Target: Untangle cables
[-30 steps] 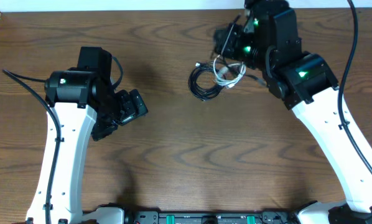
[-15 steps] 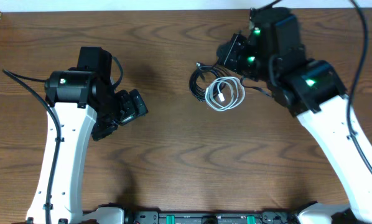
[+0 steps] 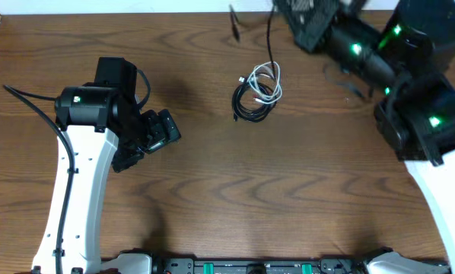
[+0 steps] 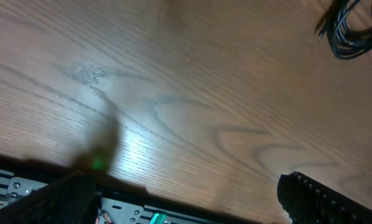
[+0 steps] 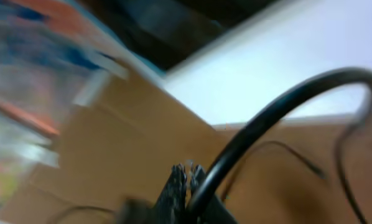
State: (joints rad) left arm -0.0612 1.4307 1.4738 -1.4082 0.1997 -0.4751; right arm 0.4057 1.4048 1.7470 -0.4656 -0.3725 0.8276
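The cables lie as a small bundle at the table's far middle: a black coil (image 3: 250, 106) with a white cable (image 3: 265, 84) looped over it. My right gripper (image 3: 294, 14) is raised at the far edge, shut on a black cable (image 3: 269, 42) that runs down to the bundle; its free plug end (image 3: 233, 21) hangs to the left. In the blurred right wrist view the jaws (image 5: 189, 180) pinch that black cable (image 5: 267, 118). My left gripper (image 3: 163, 129) is open and empty, well left of the bundle, which shows at the top right of the left wrist view (image 4: 351, 37).
A wooden table (image 3: 227, 190) with a white wall behind its far edge. The thick black cord of the left arm (image 3: 30, 103) runs along that arm. The black mounting rail (image 3: 243, 266) lies at the table's near edge.
My right gripper rose and swung back to the far right, drawing a black cable up out of the bundle. The white loop shifted toward the far side. The left arm stayed still.
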